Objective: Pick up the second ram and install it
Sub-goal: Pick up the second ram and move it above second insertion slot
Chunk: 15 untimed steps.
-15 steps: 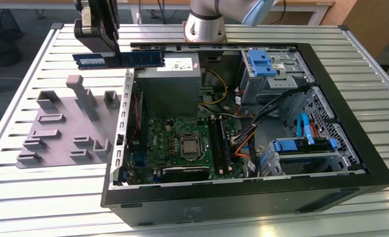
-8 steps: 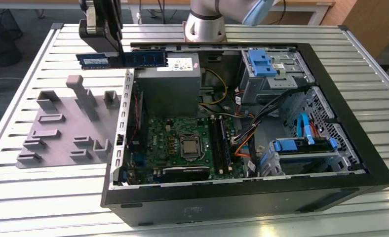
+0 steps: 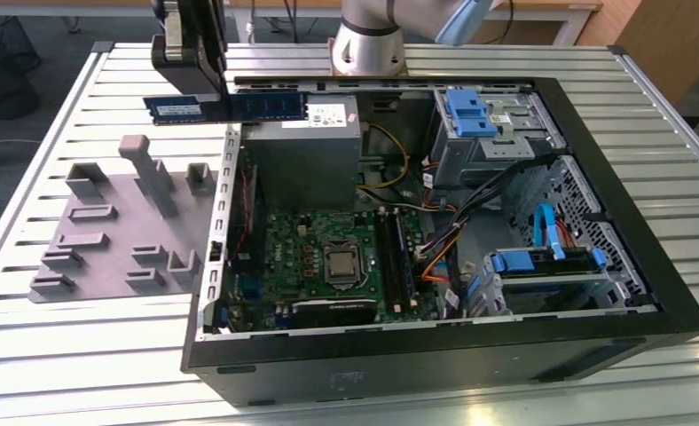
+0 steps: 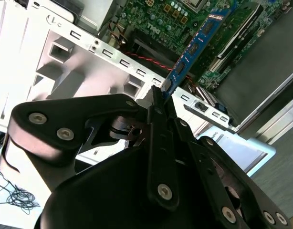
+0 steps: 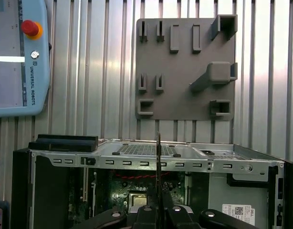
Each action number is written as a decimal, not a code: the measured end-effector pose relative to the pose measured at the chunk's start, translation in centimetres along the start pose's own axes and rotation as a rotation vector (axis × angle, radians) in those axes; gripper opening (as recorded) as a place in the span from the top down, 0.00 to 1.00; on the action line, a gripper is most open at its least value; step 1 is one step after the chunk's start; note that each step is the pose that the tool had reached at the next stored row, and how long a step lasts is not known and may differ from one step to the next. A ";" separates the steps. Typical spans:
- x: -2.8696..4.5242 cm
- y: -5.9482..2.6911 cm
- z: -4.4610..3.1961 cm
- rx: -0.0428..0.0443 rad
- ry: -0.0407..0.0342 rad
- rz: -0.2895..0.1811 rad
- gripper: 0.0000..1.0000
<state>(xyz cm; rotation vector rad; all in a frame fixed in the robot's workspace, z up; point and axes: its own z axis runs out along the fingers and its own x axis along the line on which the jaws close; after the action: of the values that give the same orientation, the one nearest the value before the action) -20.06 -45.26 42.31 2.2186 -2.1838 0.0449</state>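
Gripper (image 3: pixel 208 84) was clamped shut on the second ram (image 3: pixel 267 106), pinching the stick partway along its length. In the second wrist view the fingers (image 4: pixel 158 102) were closed on the blue board partway along, with the longer part of it running out past the fingertips over the motherboard (image 4: pixel 204 16). The stick was held clear of everything, level and on edge, across the far corner of the open PC case (image 3: pixel 444 355) at the exterior view's left. One end stuck out past the case wall over the slatted table (image 3: pixel 90 355). It was not in a slot, and the motherboard (image 3: pixel 325 257) sat below it inside the case. The grey tray (image 3: pixel 101 248) lay on the table beside the case, apart from the stick. The first wrist view showed the stick edge-on (image 5: pixel 158 162) as a thin line, the tray (image 5: pixel 184 71) beyond the case, and a teach pendant (image 5: pixel 17 57) on the table.
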 end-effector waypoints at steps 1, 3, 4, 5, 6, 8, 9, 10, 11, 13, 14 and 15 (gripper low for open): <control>0.00 -0.07 0.00 0.0000 0.0000 0.000 0.86; 0.00 -0.20 0.00 0.0000 0.0000 0.000 0.86; 0.00 -0.26 0.00 0.0000 0.0000 0.000 0.86; 0.01 -0.33 0.00 0.0000 0.0001 0.000 0.86; 0.01 -0.40 0.00 0.0000 0.0000 0.000 0.86; 0.01 -0.53 0.00 0.0000 0.0001 0.000 0.86; 0.01 -0.60 0.00 0.0000 0.0000 0.000 0.86; 0.01 -0.67 0.00 0.0000 0.0000 0.000 0.86; 0.01 -0.74 0.00 0.0000 0.0001 0.000 0.86; 0.01 -0.88 0.00 0.0000 0.0001 0.000 0.86; 0.02 -0.95 0.00 0.0000 0.0001 0.000 0.86; 0.02 -1.02 0.00 0.0000 0.0001 0.000 0.86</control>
<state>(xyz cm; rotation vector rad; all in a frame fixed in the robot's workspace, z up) -19.04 -45.26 42.31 2.2185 -2.1838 0.0450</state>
